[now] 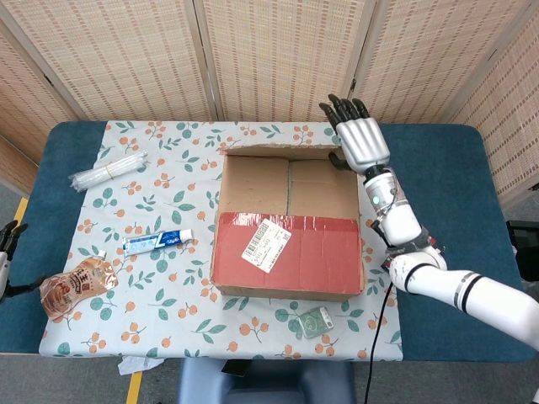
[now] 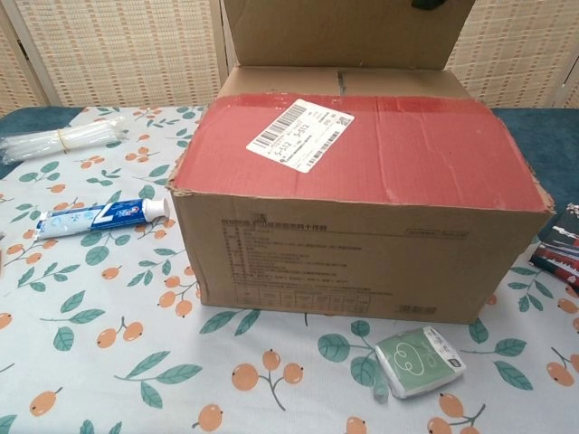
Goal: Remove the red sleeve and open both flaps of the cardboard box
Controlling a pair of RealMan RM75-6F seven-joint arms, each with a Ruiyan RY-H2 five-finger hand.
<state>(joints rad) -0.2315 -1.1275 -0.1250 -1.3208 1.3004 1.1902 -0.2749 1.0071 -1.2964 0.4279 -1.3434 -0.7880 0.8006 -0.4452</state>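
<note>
With the right hand [image 1: 360,141] raised at the far right corner of the cardboard box [image 1: 286,220], holds the far flap [image 1: 285,150] by its free edge: fingers [image 1: 341,105] stretched out long and close together behind the board, thumb seemingly hooked round the front, so a light clasp, not a fist. Keeps that flap standing about upright, most likely so it can be tipped over backward and left open. Shows only plain brown inner board in the chest view, with a dark fingertip peeking over the flap's top edge near the right end.

Leaves the near flap [image 2: 362,149] flat and shut across the front half of the box, with its red covering [image 1: 316,252] and the shipping label [image 1: 267,245] on top. Puts the job, by this look, roughly halfway through the flaps, with the red layer not yet off the near one.

Sits the box in the middle of the tabletop [image 1: 59,143], on the flowered cloth, a toothpaste tube [image 1: 158,241] well to its left and a green packet [image 1: 318,321] just in front of its right corner.

Reaches up and forward from the right wrist, palm turned toward the box, forearm angling back down to the tabletop's near right side.

Parks the left hand [image 1: 7,251] low at the left margin, far from the box; cannot tell how its fingers lie.
</note>
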